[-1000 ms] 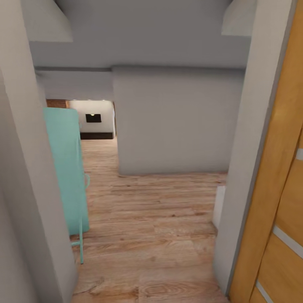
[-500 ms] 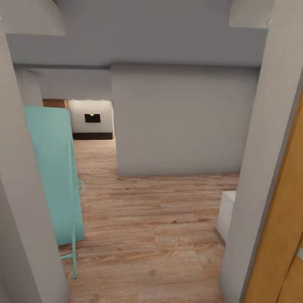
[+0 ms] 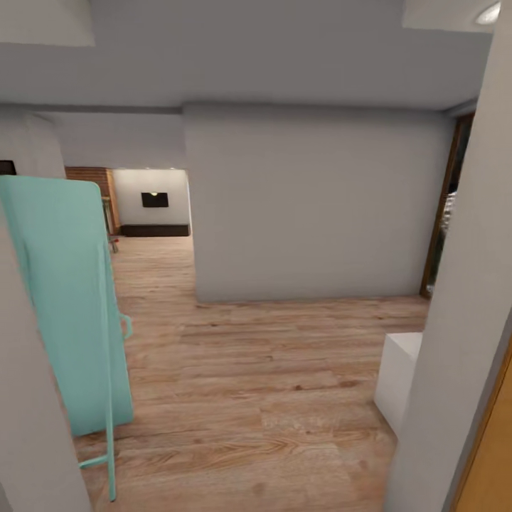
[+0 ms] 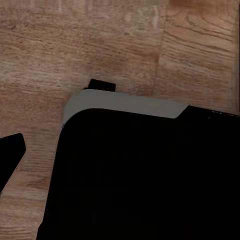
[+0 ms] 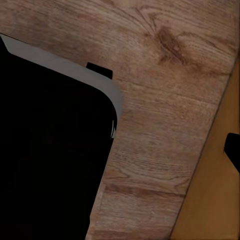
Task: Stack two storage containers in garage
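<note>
I'm driving through a doorway onto light wood plank flooring [image 3: 249, 398], a pale grey wall block [image 3: 313, 206] dead ahead and a turquoise folded board [image 3: 64, 306] leaning at my left. The passage [image 3: 153, 206] left of that block leads toward a brick-edged room, probably the living room, so the containers should lie ahead and left; I can't yet judge their long axis or which arm is nearer. Both wrist views look down past the dark robot base [image 4: 145, 175] at planks, and I cannot tell either end effector's state. Compared with a second ago, the view has advanced: the orange door [image 3: 491, 455] has slid nearly out of frame at right, and a white box [image 3: 398, 377] shows more fully
</note>
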